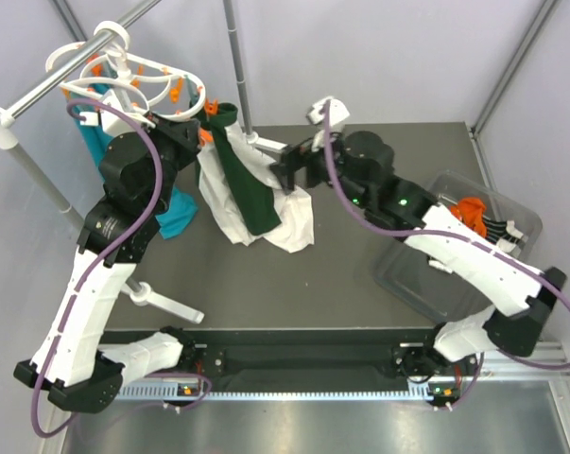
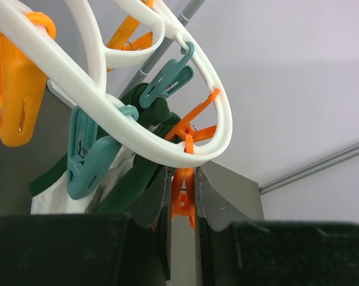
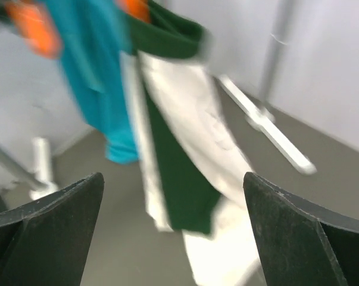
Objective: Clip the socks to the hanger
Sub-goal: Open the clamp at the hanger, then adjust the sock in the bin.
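The white hanger [image 1: 124,68] hangs from the rail at the back left, and its ring fills the left wrist view [image 2: 131,134]. My left gripper [image 1: 198,130] is shut on an orange clip [image 2: 183,199] dangling from the ring's near end. An orange sock [image 1: 469,208] and dark striped socks [image 1: 497,232] lie in the bin at the right. My right gripper [image 1: 283,176] is open and empty; in the right wrist view [image 3: 173,179] it faces the hanging cloths in a blurred picture.
White [image 1: 230,203] and dark-green [image 1: 251,194] cloths and a teal cloth [image 1: 178,216] hang from the hanger above the table. Teal clips [image 2: 87,158] and a yellow-orange clip [image 2: 15,89] hang nearby. A grey rail [image 1: 39,90] and upright pole [image 1: 235,57] stand behind. The clear bin [image 1: 412,274] sits right.
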{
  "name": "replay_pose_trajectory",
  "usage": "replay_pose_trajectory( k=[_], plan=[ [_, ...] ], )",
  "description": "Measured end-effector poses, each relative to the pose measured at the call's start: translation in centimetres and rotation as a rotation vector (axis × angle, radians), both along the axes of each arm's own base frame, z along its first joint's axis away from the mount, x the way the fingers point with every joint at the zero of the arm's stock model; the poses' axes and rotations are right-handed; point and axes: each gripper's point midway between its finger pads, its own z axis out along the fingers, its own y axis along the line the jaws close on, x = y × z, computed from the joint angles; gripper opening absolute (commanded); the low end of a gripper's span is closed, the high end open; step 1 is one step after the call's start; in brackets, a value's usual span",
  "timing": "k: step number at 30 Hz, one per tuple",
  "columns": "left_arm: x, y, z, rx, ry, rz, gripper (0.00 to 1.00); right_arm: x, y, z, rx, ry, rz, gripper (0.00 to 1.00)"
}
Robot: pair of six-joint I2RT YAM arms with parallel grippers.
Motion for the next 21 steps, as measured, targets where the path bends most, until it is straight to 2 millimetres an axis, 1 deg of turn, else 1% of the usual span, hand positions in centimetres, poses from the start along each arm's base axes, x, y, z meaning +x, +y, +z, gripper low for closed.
replay_pose_trajectory(
  k=[2,4,7,9,11,14,16,18,21],
  plan=[
    [0.0,0.0,0.0,-0.004,-0.001,0.0,0.0,1.0,-3.7,-1.5,-0.036,0.06,-0.119,1.0],
    [0.0,-0.1,0.0,-0.008,-0.001,-0.003,0.0,2.4,-8.3,-3.5,-0.068,0.136,-0.268,1.0],
    [-0.1,-0.1,0.1,-0.018,-0.002,-0.004,0.0,3.9,-16.1,-8.0,-0.13,0.272,-0.514,0.99],
    [-0.1,-0.1,0.0,-0.024,-0.004,-0.005,0.0,3.9,-21.1,-11.4,-0.171,0.367,-0.653,1.0],
    [-0.2,-0.2,-0.1,-0.028,-0.006,-0.011,0.0,3.3,-25.2,-14.2,-0.199,0.447,-0.76,1.0],
    [-0.3,-0.3,-0.1,-0.032,-0.01,-0.018,0.0,2.3,-31.6,-17.8,-0.187,0.563,-0.926,1.0],
    [-0.4,-0.3,-0.2,-0.033,-0.012,-0.023,0.0,1.5,-35.2,-20.0,-0.153,0.637,-1.025,1.0],
    [-0.4,-0.4,-0.2,-0.034,-0.013,-0.029,0.0,0.7,-37.8,-22.0,-0.108,0.707,-1.113,1.0],
    [-0.3,-0.6,-0.2,-0.042,-0.016,-0.036,0.0,-0.5,-40.6,-24.7,-0.042,0.795,-1.238,1.0]
  ],
)
